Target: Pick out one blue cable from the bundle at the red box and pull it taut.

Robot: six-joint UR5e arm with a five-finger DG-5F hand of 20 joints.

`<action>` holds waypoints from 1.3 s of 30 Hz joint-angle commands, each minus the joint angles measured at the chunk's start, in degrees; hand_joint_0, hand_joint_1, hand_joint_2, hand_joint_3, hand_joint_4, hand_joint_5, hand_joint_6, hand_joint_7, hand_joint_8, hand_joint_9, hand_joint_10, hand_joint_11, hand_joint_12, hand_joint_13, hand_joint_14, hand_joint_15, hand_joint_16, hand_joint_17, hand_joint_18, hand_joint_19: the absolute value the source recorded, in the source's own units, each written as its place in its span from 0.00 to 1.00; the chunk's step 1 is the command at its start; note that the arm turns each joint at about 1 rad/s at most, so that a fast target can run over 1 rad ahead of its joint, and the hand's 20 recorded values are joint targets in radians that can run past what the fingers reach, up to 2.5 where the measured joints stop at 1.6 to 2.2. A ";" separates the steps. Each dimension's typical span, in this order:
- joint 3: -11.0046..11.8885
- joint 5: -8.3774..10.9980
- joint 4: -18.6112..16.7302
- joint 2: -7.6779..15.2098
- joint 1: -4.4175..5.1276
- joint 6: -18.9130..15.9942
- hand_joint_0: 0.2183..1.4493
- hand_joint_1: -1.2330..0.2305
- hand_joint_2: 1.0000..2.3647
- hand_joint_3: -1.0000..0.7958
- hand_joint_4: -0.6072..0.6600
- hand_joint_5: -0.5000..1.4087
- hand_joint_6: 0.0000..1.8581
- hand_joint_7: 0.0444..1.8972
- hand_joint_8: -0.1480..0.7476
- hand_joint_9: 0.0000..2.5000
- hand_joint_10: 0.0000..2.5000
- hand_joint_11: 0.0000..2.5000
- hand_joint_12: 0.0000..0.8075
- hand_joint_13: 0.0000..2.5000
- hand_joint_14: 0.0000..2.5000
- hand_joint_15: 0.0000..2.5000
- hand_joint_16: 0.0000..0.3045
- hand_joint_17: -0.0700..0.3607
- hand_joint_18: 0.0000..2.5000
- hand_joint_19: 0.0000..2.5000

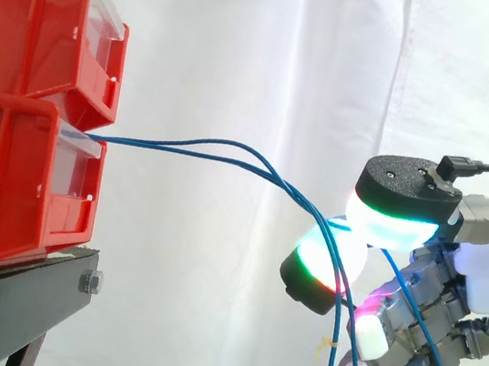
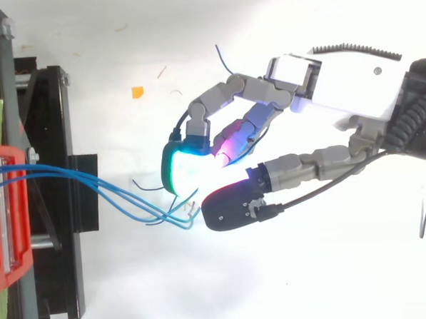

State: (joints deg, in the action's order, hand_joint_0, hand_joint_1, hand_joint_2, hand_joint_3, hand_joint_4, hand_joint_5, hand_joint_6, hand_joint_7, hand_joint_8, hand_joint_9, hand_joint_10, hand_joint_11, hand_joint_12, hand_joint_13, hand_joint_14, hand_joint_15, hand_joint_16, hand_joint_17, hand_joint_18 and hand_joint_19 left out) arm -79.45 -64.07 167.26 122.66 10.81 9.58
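The hand [image 1: 479,273] reaches in from the right, with two glowing pads [image 1: 395,219] closed together on one of the blue cables [image 1: 231,149] and its other fingers curled beneath. Past the pinch the loose end hangs down. The cables run in gentle curves leftward to the lower red bin [image 1: 5,184], which sits under a second bin [image 1: 39,14] on the black stand [image 1: 4,313]. The white curtain [image 1: 248,36] hangs behind.

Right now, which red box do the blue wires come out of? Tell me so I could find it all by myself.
Look left to the black stand, where two red bins sit stacked. It is the lower red bin, resting on the stand. Unlike the upper red bin, it has blue cables coming out of its front.
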 commanded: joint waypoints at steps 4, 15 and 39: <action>0.00 0.00 0.00 0.04 0.00 0.00 0.27 0.29 0.00 0.52 0.34 0.25 0.46 0.48 0.42 0.46 0.00 0.12 0.39 0.37 0.01 0.19 0.17 0.44 0.36 0.27; 0.00 0.00 0.00 0.04 0.00 0.00 0.27 0.29 0.00 0.52 0.34 0.25 0.46 0.49 0.42 0.46 0.00 0.12 0.38 0.37 0.01 0.19 0.17 0.44 0.36 0.27; 0.00 0.00 0.00 -0.05 0.00 0.00 0.27 0.29 0.00 0.52 0.35 0.26 0.46 0.50 0.43 0.48 0.00 0.12 0.39 0.38 0.01 0.20 0.17 0.44 0.37 0.27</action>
State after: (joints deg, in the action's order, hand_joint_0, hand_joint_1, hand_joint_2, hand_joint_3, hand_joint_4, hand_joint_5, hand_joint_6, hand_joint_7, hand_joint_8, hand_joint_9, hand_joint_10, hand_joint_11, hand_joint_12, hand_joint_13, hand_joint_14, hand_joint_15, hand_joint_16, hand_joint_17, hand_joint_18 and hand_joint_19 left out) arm -79.45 -64.07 167.26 122.62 10.81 9.58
